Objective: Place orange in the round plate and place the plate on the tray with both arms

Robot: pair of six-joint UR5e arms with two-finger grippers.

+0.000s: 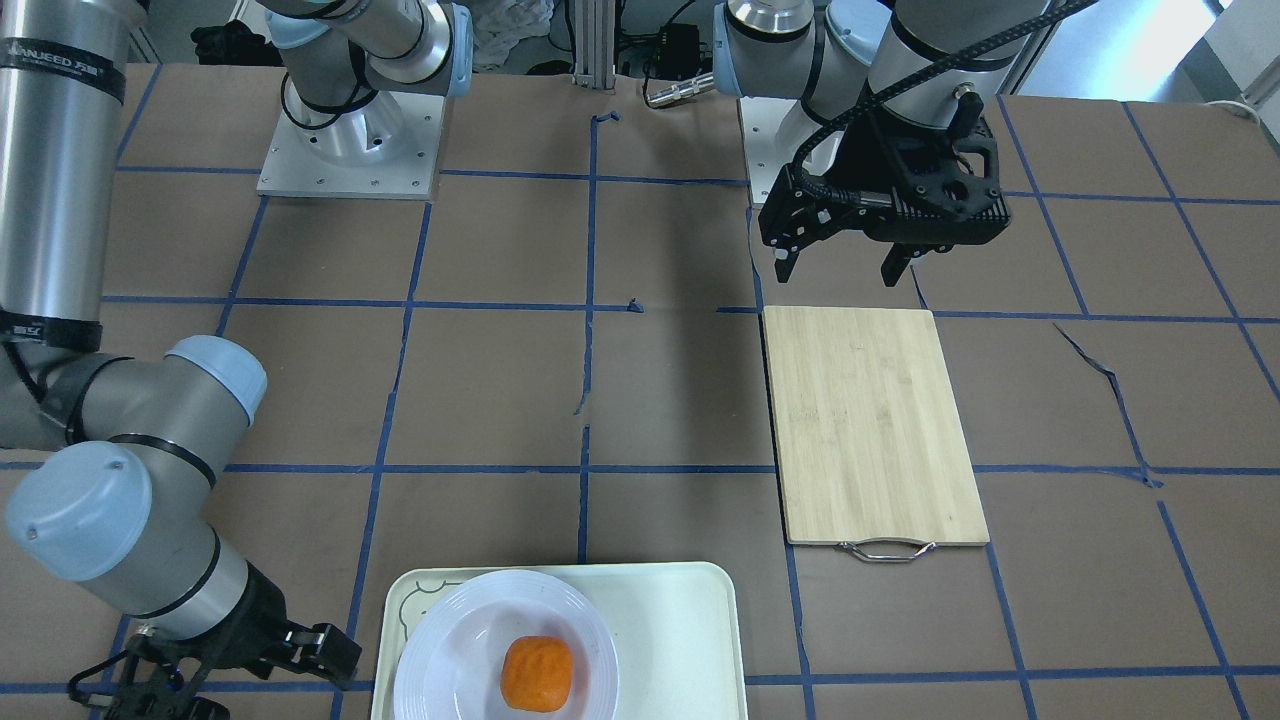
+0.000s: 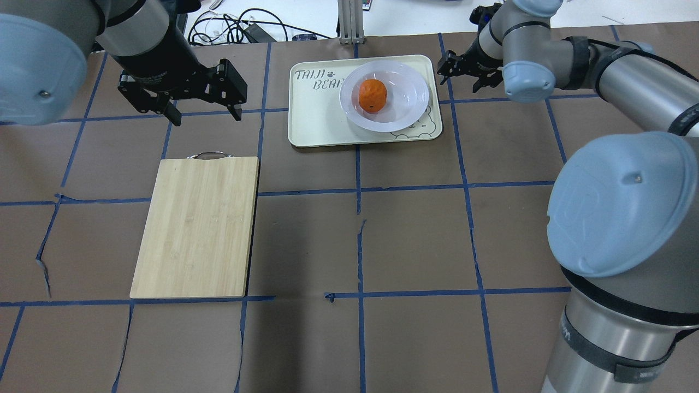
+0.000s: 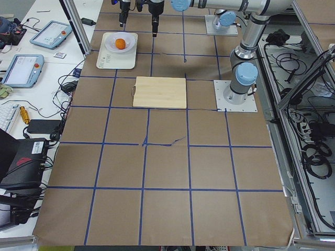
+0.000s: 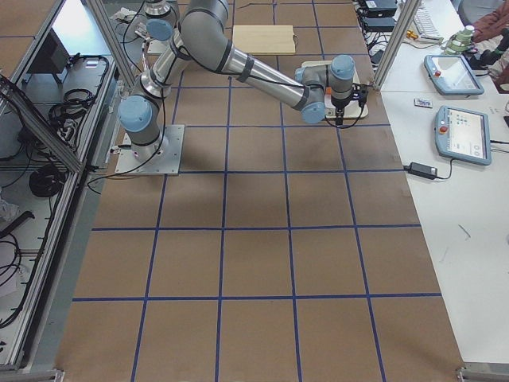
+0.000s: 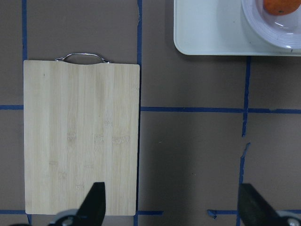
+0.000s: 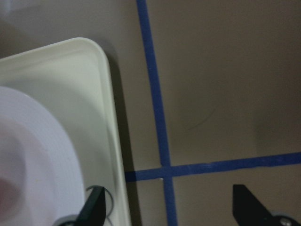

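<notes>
the table (image 2: 415, 245), brown paper crossed with blue tape lines, fills every view. the two side cameras and the overhead camera take in the white bench (image 4: 469, 263) along its far edge. the right arm (image 2: 617, 207) reaches right across the table to that far edge, while the left arm (image 2: 136, 33) stays high near its base. the bamboo cutting board (image 2: 196, 226) lies flat and bare on the left arm's side, with its metal handle pointing away from the robot. the tray (image 2: 317, 120) sits at the far edge, well apart from the board. the overhead camera shows its lettering and part of the bear drawing, while the front camera cuts the tray off at the bottom of its frame. the plate (image 2: 407, 90) rests on the tray toward the right arm's end and covers part of the bear. the left gripper (image 1: 836, 275) hangs above the table, fingers spread wide and holding nothing. the front camera and its own wrist camera put it over the board's plain end, though from overhead it appears past the handle. the right gripper (image 2: 461, 82) is low beside the tray's short end, fingers apart and empty. its wrist camera shows one finger (image 6: 94, 207) over the tray's rim near the plate and the other over bare table. from the right-side camera the arm's wrist hides most of the tray. the orange (image 2: 373, 95) sits in the plate's sunken centre, and its dark stem spot shows from overhead and from the left wrist camera.
</notes>
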